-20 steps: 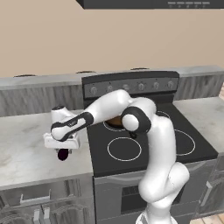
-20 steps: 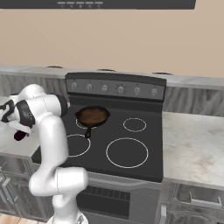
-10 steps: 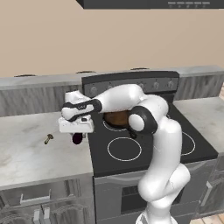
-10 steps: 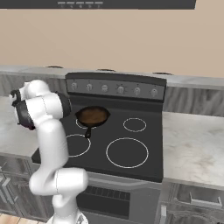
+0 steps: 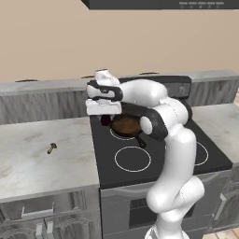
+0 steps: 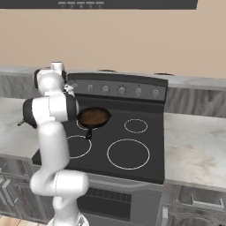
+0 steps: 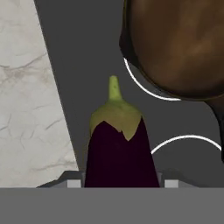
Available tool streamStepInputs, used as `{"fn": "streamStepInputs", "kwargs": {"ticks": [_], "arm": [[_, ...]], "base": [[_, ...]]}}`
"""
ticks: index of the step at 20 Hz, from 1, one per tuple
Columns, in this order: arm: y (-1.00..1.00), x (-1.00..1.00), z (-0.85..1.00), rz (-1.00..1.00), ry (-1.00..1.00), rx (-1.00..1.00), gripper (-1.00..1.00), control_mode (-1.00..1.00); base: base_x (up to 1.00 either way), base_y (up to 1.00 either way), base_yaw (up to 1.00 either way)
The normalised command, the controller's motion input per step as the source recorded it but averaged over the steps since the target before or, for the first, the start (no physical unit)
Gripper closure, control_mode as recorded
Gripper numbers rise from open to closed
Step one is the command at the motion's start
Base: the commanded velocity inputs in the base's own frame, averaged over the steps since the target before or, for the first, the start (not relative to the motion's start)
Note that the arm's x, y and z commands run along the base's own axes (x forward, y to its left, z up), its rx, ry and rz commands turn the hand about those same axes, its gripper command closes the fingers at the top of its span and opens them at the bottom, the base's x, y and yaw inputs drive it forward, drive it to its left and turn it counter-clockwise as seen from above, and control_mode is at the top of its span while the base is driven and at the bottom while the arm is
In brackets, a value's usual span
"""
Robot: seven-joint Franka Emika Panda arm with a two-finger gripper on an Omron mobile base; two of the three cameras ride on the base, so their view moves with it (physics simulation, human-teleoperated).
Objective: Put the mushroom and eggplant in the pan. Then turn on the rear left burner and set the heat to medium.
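The eggplant [image 7: 119, 153] is held in the pincer [image 5: 105, 117], up in the air over the black cooktop [image 5: 158, 161].

The pincer's two sides press on the eggplant's dark purple body, and its green cap points away from the hand. The pan [image 5: 126, 125] sits just beside the pincer, toward the arm, on the rear left burner [image 7: 144, 85]. The mushroom [image 5: 51, 148] lies far off on the other side, on the marble bench [image 5: 37, 163]. The pan looks brown inside.
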Motion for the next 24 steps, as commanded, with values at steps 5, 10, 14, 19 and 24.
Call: {"fn": "streamStepInputs", "kwargs": {"ticks": [5, 10, 14, 19, 24], "arm": [[-0.99, 0.80, 0.22, 0.09, 0.00, -0.03, 1.00, -1.00], [-1.00, 0.90, 0.00, 0.11, -0.03, 0.01, 1.00, -1.00], [-1.00, 0.65, -0.15, 0.26, -0.06, 0.04, 1.00, -1.00], [-0.57, 0.29, -0.42, 0.14, 0.00, 0.00, 1.00, -1.00], [0.17, 0.01, -0.43, 0.01, 0.04, 0.00, 1.00, -1.00]], "base": [[0.00, 0.00, 0.00], [0.00, 0.00, 0.00], [0.00, 0.00, 0.00], [0.00, 0.00, 0.00], [0.00, 0.00, 0.00]]}}
